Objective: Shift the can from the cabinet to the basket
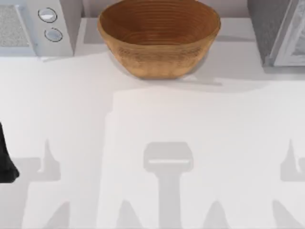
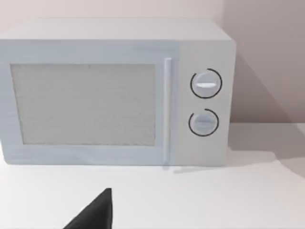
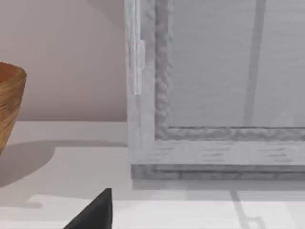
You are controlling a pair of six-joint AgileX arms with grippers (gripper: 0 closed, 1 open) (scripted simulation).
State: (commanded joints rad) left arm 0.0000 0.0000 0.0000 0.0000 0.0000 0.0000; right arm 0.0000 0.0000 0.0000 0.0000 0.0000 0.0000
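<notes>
Right wrist view has a dark tip of the right gripper [image 3: 95,214] at the edge of the picture, low over the white table [image 3: 71,167]. It faces the grey cabinet [image 3: 214,148]. I cannot tell whether this gripper is set wide or narrow, and it holds nothing that I can make out. Pointing at the cabinet front suits the job, I judge, since the task says the can is to come from there.

The left gripper [image 2: 95,214] is likewise a dark tip over the table, facing a white microwave [image 2: 95,43] with two round knobs [image 2: 206,84]. I cannot tell its opening either. It looks parked, away from the task's things.

Top view puts the left arm [image 1: 7,157] at the left edge of the table [image 1: 152,119]. The microwave [image 1: 62,28] stands at the far left, the cabinet [image 1: 267,33] at the far right, and the basket [image 1: 159,57] between them. The basket stands upright with its mouth up, ready to take something dropped from above. In the right wrist view the basket [image 3: 9,105] stands beside the cabinet with a clear gap between them, so I expect the carry to be short.

I cannot tell where the can stands in the cabinet. Nor can I tell which way it points or how its long axis runs. I also cannot tell whether the cabinet door is open.
</notes>
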